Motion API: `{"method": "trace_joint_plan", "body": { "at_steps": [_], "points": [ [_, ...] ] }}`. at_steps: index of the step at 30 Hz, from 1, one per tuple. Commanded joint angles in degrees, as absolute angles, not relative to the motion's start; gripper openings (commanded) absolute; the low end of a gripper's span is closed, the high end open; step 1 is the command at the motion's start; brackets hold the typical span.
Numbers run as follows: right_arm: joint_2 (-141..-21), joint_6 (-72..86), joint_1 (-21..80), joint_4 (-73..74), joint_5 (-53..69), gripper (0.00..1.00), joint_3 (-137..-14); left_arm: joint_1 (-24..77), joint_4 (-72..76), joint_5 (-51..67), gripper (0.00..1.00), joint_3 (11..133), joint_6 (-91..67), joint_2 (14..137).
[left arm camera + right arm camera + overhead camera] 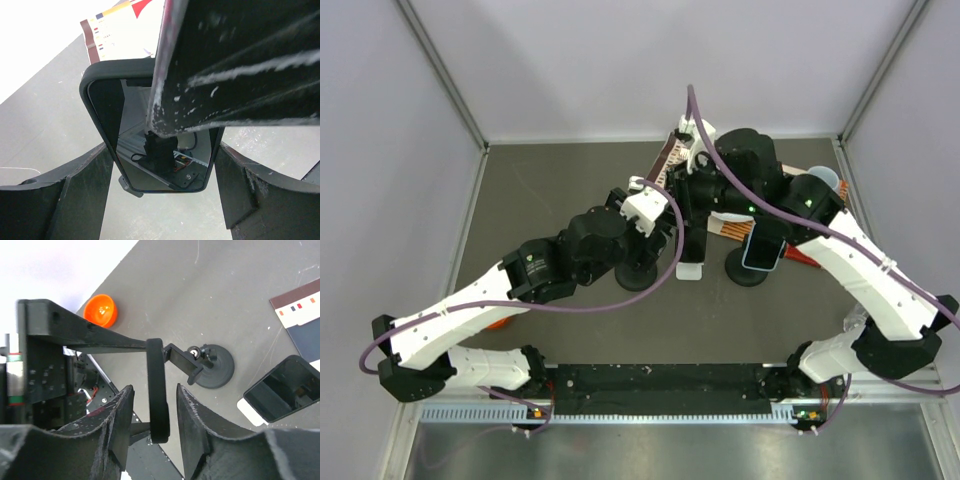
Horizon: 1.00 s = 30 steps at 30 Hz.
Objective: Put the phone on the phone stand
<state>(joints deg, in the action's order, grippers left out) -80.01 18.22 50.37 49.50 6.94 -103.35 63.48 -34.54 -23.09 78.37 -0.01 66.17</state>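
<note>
The phone [106, 112], in a dark case with a reflective screen, is held above the table. My left gripper [164, 150] is shut on it across its width, one finger on each long side. In the right wrist view the phone [157, 385] stands edge-on between the jaws of my right gripper [154, 389], which is open with a gap on either side. In the top view the left gripper [665, 225] and the right gripper [700, 197] meet and hide the phone. A white object sits just in front of them. A dark phone-shaped slab [280, 390] overlaps the white object.
A black pole stand with a round base [216, 369] and a clamp head stands close beside the held phone. Another phone-shaped slab [761, 250] sits over a second black base [748, 276]. A magazine [302, 310] lies behind, and an orange bowl [100, 310] sits at the left.
</note>
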Motion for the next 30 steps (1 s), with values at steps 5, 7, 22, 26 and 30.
{"method": "trace_joint_plan", "body": {
  "at_steps": [5, 7, 22, 26, 30],
  "points": [
    [-83.1, 16.5, 49.9, 51.8, 13.3, 0.33, -108.1, 63.9, -30.5, -24.5, 0.0, 79.0, 0.2, 65.4],
    [-83.7, 16.3, 49.9, 52.7, 13.6, 0.32, -107.8, 64.0, -30.5, -24.4, 0.0, 78.9, 0.1, 65.3],
    [-77.7, 7.7, 48.5, 46.0, 11.4, 0.0, -99.5, 63.8, -29.2, -22.8, 0.67, 71.6, -6.4, 53.7],
    [-69.4, 2.2, 42.7, 39.5, 22.8, 0.0, -92.4, 62.0, -29.5, -21.7, 0.85, 66.2, -9.9, 43.3],
    [-62.1, -2.1, 41.9, 39.2, 17.9, 0.0, -88.3, 60.5, -36.9, -26.6, 0.88, 65.1, -17.2, 42.5]
  ]
}}
